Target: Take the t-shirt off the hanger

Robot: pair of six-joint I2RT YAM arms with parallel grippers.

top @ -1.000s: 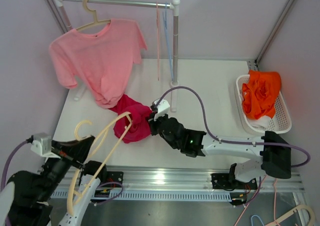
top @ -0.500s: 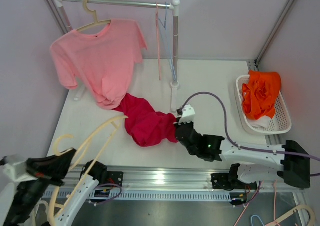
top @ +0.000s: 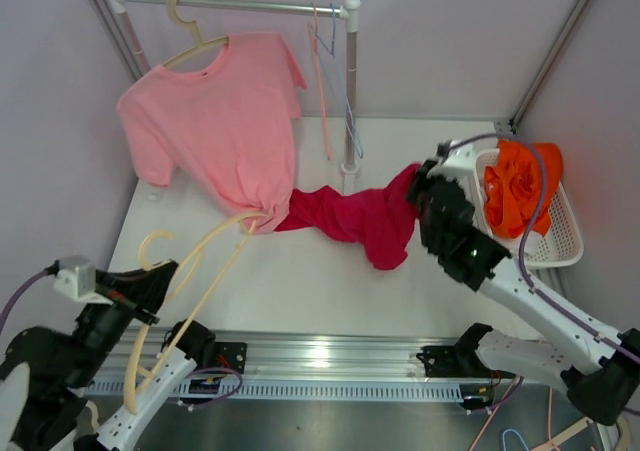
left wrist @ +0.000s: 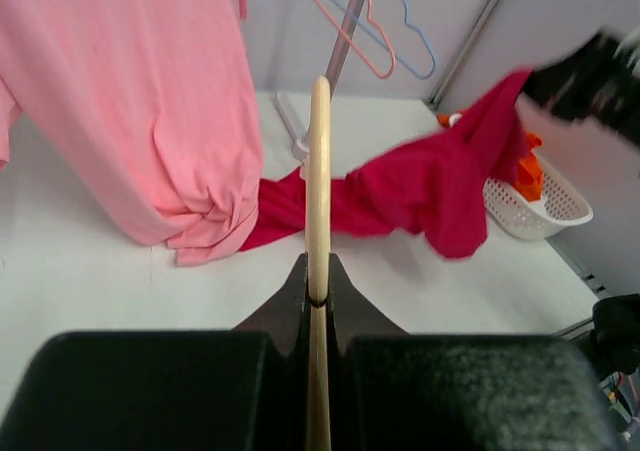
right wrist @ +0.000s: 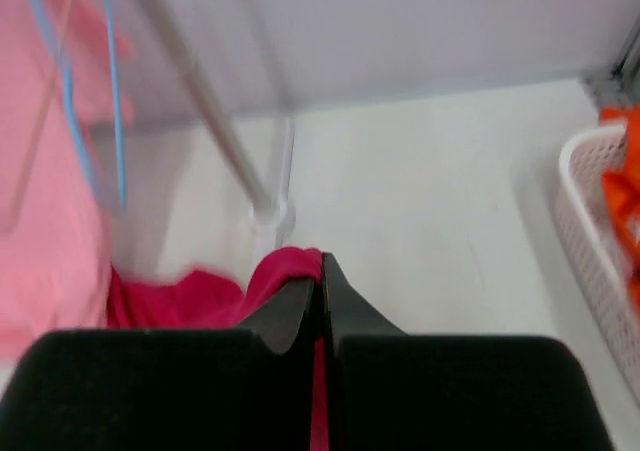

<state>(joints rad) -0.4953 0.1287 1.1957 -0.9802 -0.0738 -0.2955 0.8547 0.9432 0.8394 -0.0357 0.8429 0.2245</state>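
Note:
A crimson t-shirt point(top: 350, 216) is stretched across the table's middle. My right gripper point(top: 425, 186) is shut on its right end and holds it raised near the basket; the wrist view shows the cloth point(right wrist: 275, 276) pinched between the shut jaws of the right gripper point(right wrist: 321, 271). The shirt's left end lies by the far tip of a cream hanger point(top: 195, 271); I cannot tell whether it is still caught there. My left gripper point(top: 150, 289) is shut on that hanger point(left wrist: 319, 161), high at the near left. In the left wrist view, the left gripper point(left wrist: 319, 271) points at the shirt point(left wrist: 420, 186).
A pink t-shirt point(top: 220, 111) hangs on a hanger from the rack rail, its hem touching the crimson shirt. Thin pink and blue hangers point(top: 330, 71) hang by the rack post point(top: 350, 91). A white basket point(top: 565, 233) with orange cloth point(top: 520, 186) stands at the right.
My right gripper has moved right and up, dragging the crimson shirt out long across the table. The left arm and hanger shifted at the near left. The pink shirt swung right.

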